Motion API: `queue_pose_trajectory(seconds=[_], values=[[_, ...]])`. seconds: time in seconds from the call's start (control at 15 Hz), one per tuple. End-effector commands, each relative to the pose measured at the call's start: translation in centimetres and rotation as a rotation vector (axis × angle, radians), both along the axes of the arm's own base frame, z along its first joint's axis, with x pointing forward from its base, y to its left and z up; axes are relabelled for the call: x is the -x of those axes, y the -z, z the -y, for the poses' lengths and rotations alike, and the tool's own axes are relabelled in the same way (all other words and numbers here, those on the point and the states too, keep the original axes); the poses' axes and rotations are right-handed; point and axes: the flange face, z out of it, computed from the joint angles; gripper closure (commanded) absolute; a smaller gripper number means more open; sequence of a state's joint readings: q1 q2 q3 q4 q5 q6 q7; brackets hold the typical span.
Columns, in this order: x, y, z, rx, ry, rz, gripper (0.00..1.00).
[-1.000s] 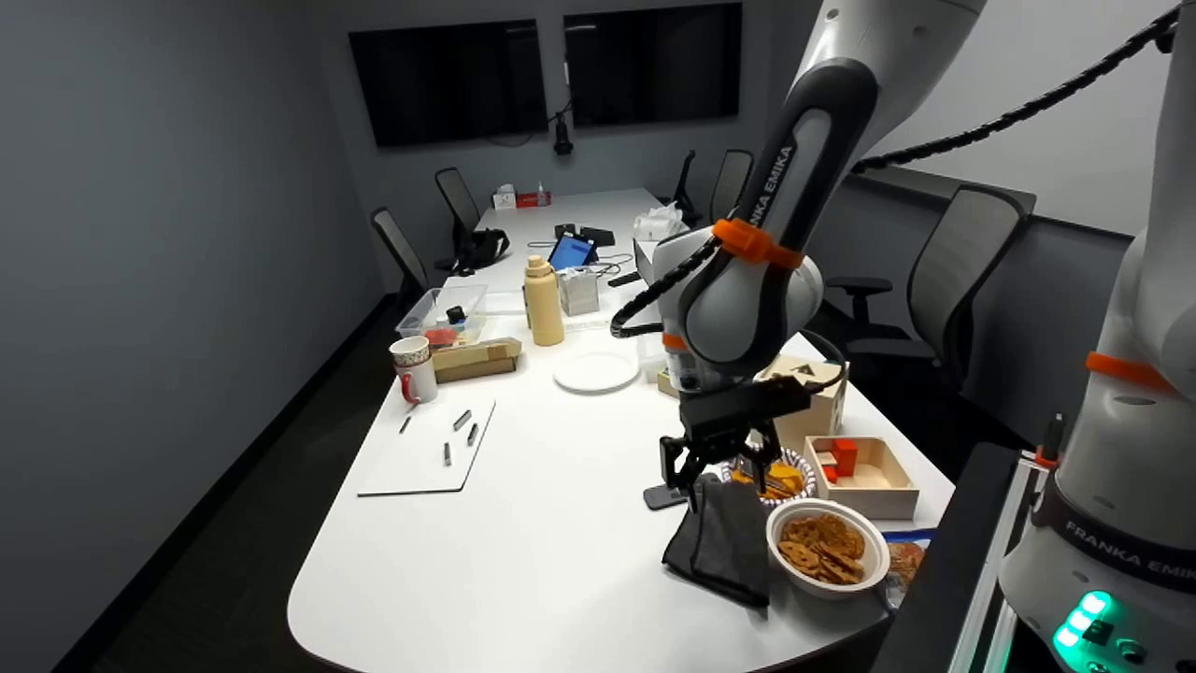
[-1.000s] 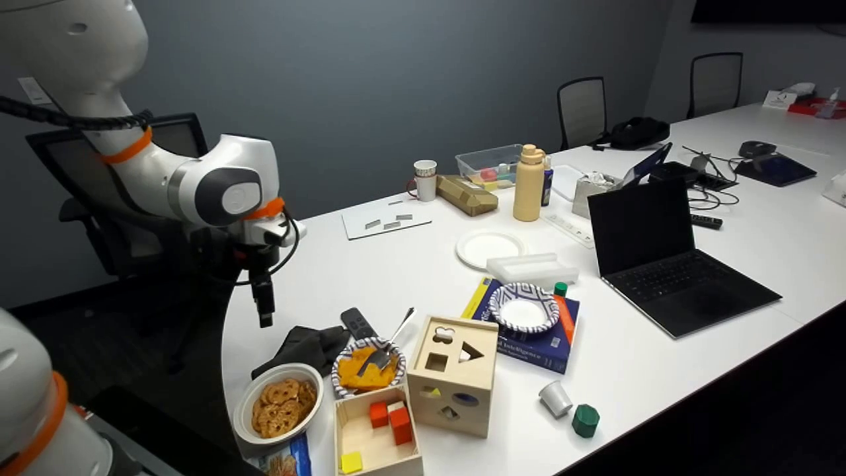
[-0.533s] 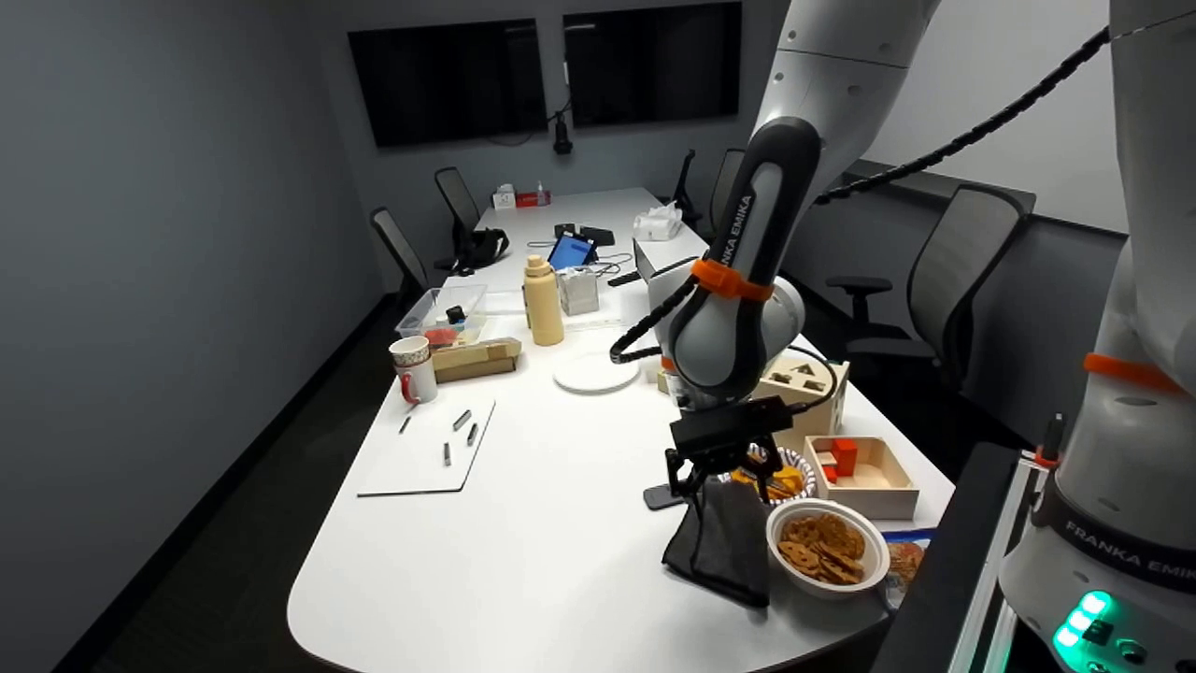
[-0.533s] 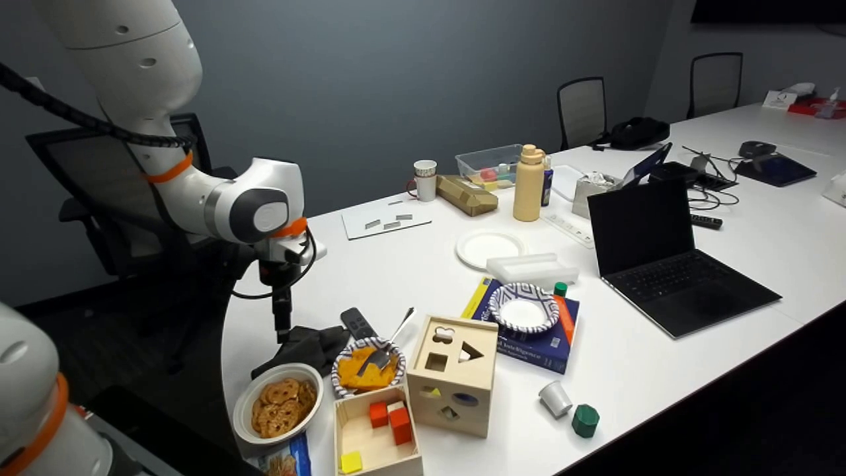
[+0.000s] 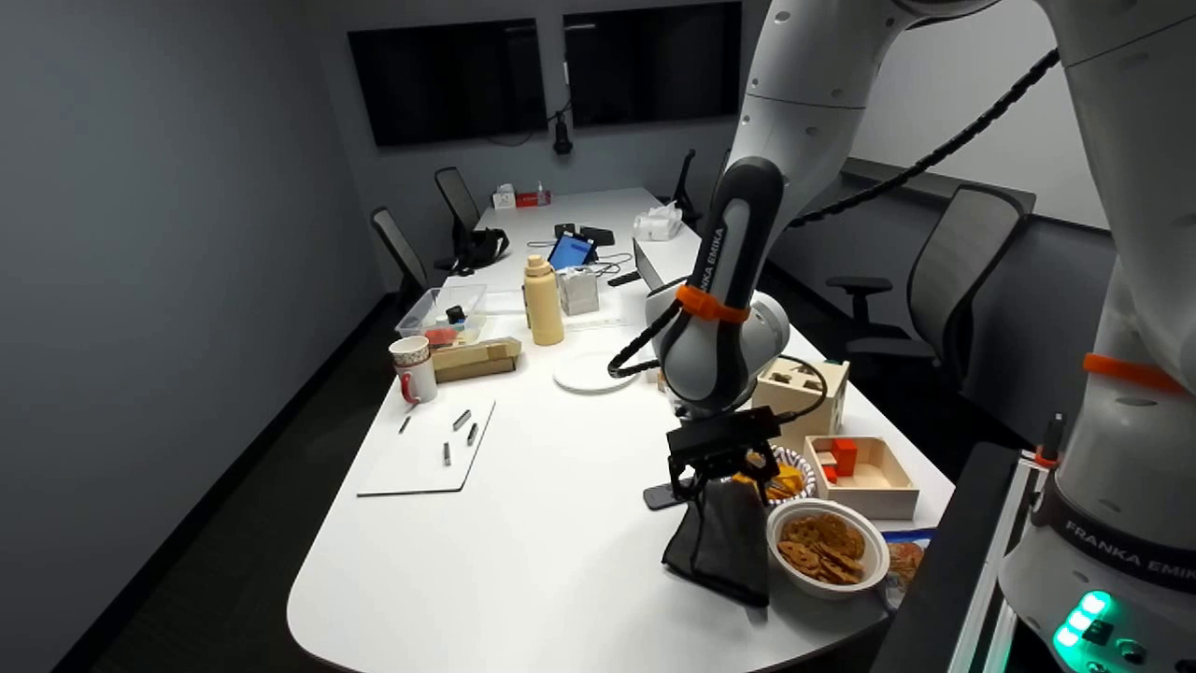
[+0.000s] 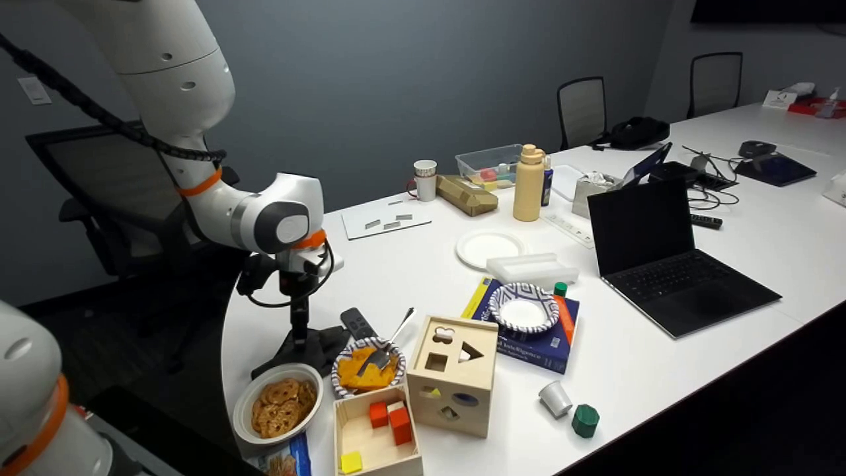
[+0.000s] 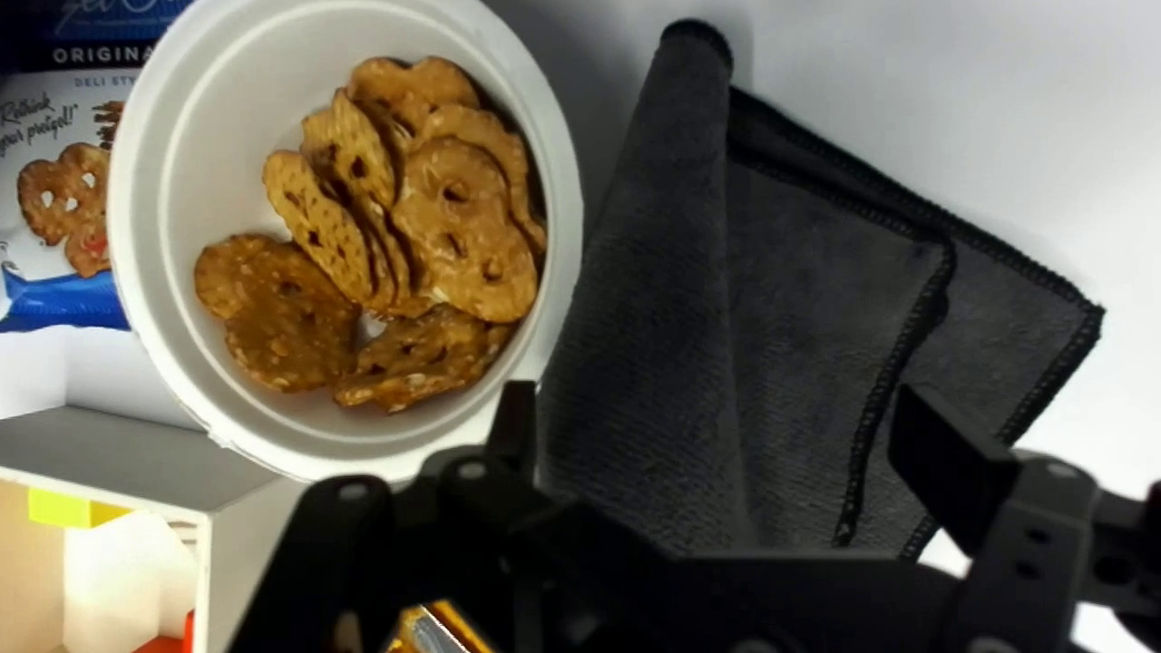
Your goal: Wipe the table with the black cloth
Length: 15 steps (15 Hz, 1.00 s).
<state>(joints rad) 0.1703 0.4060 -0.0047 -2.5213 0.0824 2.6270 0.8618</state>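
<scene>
The black cloth lies folded on the long white table, near its rounded end. It also shows in an exterior view, partly hidden behind the pretzel bowl and my gripper. In the wrist view the cloth is dark grey with black stitched edges and overlapping folds. My gripper is open, with its fingers spread wide on either side over the cloth and nothing held between them. My gripper points down low over the cloth's far part. I cannot tell whether the fingertips touch the cloth.
A white bowl of pretzels stands right beside the cloth, close to one finger. A patterned bowl of orange food with a fork, a remote, an open wooden box and a wooden shape cube stand nearby.
My gripper has come down and moved over the cloth, staying open. The cloth and the other objects have not moved.
</scene>
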Motion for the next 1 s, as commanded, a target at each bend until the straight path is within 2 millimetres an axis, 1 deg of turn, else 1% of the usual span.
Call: queue_pose_trajectory(seconds=[0.0,0.2,0.27,0.33,0.53,0.6,0.93], values=[[-0.8,1.2,0.2,0.003,-0.014,-0.020,0.00],[-0.8,2.0,0.3,0.005,-0.018,-0.041,0.00],[-0.9,2.2,0.3,0.009,-0.018,-0.047,0.24],[-1.0,2.4,0.3,0.011,-0.018,-0.051,0.26],[-1.2,2.9,0.5,0.015,-0.015,-0.056,0.51],[-1.2,2.9,0.5,0.015,-0.013,-0.055,0.58],[-1.7,2.7,0.4,0.027,-0.016,-0.051,0.96]])
